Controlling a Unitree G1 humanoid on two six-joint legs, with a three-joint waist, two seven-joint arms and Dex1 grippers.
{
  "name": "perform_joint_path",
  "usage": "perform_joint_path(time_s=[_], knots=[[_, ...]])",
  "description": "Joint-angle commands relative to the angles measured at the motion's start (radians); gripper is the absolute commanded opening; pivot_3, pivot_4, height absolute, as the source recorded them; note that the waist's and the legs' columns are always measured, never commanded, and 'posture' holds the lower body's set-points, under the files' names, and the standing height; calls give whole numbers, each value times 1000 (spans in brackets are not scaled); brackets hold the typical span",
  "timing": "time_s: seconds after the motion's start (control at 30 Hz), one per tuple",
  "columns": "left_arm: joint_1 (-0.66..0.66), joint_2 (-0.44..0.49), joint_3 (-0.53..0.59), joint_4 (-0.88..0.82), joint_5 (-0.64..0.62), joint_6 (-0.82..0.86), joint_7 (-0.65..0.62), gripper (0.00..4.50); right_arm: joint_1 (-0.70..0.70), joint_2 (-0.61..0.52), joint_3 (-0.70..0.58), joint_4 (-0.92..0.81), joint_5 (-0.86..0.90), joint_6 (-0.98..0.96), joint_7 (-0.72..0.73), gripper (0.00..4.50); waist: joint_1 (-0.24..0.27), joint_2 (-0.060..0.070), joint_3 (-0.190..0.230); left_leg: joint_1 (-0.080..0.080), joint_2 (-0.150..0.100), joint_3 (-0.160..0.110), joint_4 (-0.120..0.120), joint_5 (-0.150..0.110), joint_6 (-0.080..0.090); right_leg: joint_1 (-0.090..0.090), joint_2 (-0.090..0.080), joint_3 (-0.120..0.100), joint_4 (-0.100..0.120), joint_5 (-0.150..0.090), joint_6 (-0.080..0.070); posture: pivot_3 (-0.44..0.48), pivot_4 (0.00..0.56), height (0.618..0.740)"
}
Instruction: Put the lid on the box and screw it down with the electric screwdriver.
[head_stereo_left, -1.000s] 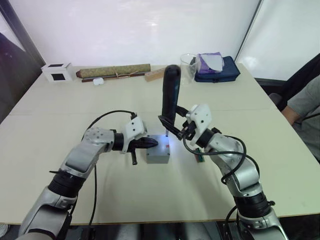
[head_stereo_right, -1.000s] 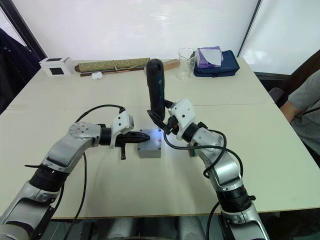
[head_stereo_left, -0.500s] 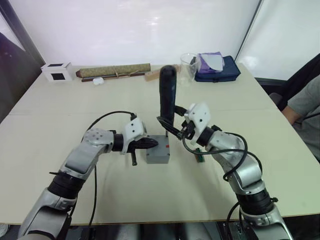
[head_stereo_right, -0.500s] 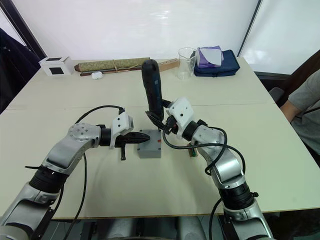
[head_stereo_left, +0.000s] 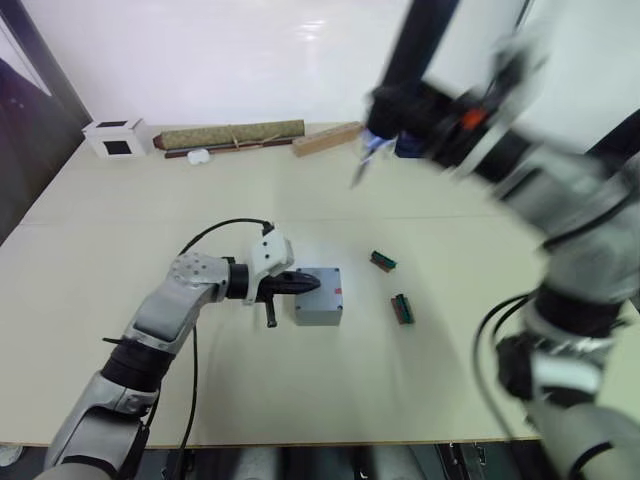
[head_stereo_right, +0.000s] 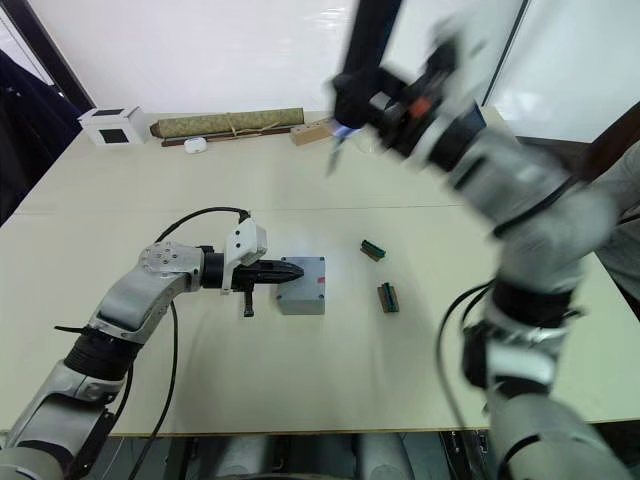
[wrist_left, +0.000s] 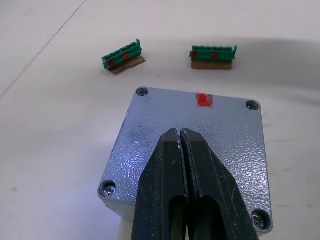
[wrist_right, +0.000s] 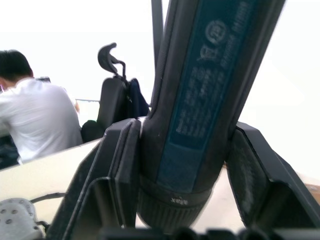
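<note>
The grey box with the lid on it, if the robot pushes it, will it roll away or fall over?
Probably neither. The box looks squat, square and flat-bottomed, so it should slide, not roll or tip. Its lid looks like stiff cast metal, likely heavy for its size, and the shut left gripper lies over it.

lid (wrist_left: 200, 145): rough, pebbled grey cast metal under my matt black left fingers (wrist_left: 165, 185) | electric screwdriver (wrist_right: 200, 100) in my right gripper (wrist_right: 182, 175): smooth, slightly glossy plastic | table (head_stereo_left: 150, 200) beneath lid: matt, smooth
</note>
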Motion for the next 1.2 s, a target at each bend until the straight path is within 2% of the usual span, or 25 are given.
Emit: perform_joint_path(time_s=[0.03,0.13,0.2,0.27,0.33,0.4,0.53,0.67,0.83,0.9,1.03,1.13,1.2], knots=[[-20,27,37,-59,-49,36,-35,0,68,-171,62,91,-44,131,56,2157,4,-1,0,-1,1,0,-2,0,0,1,1,-2,-6,1,-2,0,150,740],[-49,47,105,-145,-199,148,-87,0,159,-293,139,179,-54,246,125,2157,-18,0,1,-3,0,5,-9,-1,1,-4,0,3,-9,1,-1,0,150,740],[-62,56,128,-175,-250,193,-97,0,189,-325,164,201,-58,263,159,2157,-23,3,2,-12,0,6,-9,-1,2,-14,1,4,-7,5,5,0,150,740],[-67,64,135,-191,-270,216,-96,0,201,-339,181,205,-70,256,177,2157,-26,14,9,-21,0,7,-9,-1,2,-25,2,5,-4,6,7,0,150,740],[-77,85,139,-213,-291,233,-112,0,243,-366,235,222,-77,262,223,2157,-24,20,12,-21,0,8,-10,-1,3,-28,3,6,-4,6,7,0,150,740],[-78,101,122,-229,-286,226,-121,0,280,-381,325,254,-108,241,266,2157,-19,19,12,-22,1,6,-11,-1,3,-29,6,5,-3,5,7,0,150,740],[-53,78,80,-229,-235,170,-83,0,204,-319,445,466,-211,168,299,2157,-20,17,13,-18,2,5,-5,-1,3,-21,7,5,-5,6,8,0,150,740],[-45,96,82,-232,-228,176,-80,0,178,-321,529,486,-246,138,392,2157,-20,16,16,-20,1,7,3,-1,3,-20,7,7,-5,8,10,0,150,740],[-36,128,97,-239,-230,182,-78,0,182,-308,565,524,-303,94,436,2157,-18,15,16,-20,2,6,4,-1,2,-19,7,7,-5,9,12,0,150,740],[-28,139,100,-246,-231,186,-71,0,185,-306,562,540,-322,76,447,3139,-18,15,16,-20,2,6,4,-1,2,-19,7,7,-5,9,12,0,150,740],[-20,150,112,-255,-249,205,-65,0,188,-318,570,536,-359,31,476,4372,-18,15,16,-20,2,6,4,0,2,-19,7,7,-5,10,12,0,150,740],[-23,154,127,-247,-256,218,-54,0,182,-322,564,530,-392,-2,482,4464,-18,15,16,-19,2,6,4,0,2,-19,7,7,-4,10,12,0,150,740],[-30,158,159,-221,-269,238,-37,0,191,-335,547,489,-427,-91,481,4464,-18,15,16,-19,2,6,4,0,2,-19,7,7,-4,10,12,0,150,740]])
